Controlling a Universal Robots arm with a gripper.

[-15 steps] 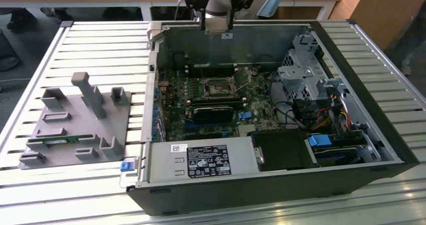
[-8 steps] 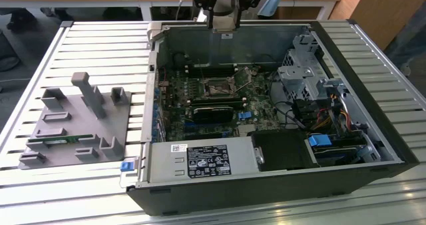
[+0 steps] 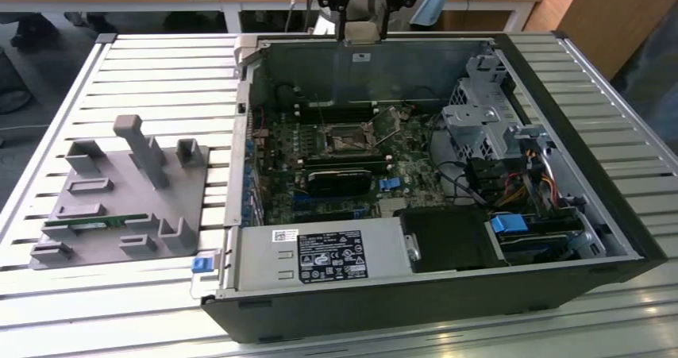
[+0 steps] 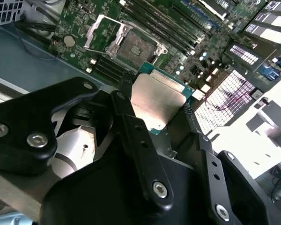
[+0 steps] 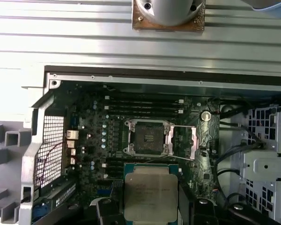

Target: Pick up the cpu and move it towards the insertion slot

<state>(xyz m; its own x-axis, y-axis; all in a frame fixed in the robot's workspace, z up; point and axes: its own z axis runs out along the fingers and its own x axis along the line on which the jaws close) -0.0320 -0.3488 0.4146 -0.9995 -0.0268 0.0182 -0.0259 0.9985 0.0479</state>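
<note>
Cpu (image 5: 151,193) sits pinched flat by its edges between closed gripper (image 4: 166,126) fingers, lifted above the motherboard just short of the open insertion slot (image 5: 149,138), presumably held level for seating.

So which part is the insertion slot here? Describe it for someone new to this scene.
Look inside the open computer case, at the green motherboard. The insertion slot is the small square dark socket with a shiny metal frame, beside long black memory slots; the gripper holds the cpu near it.
</note>
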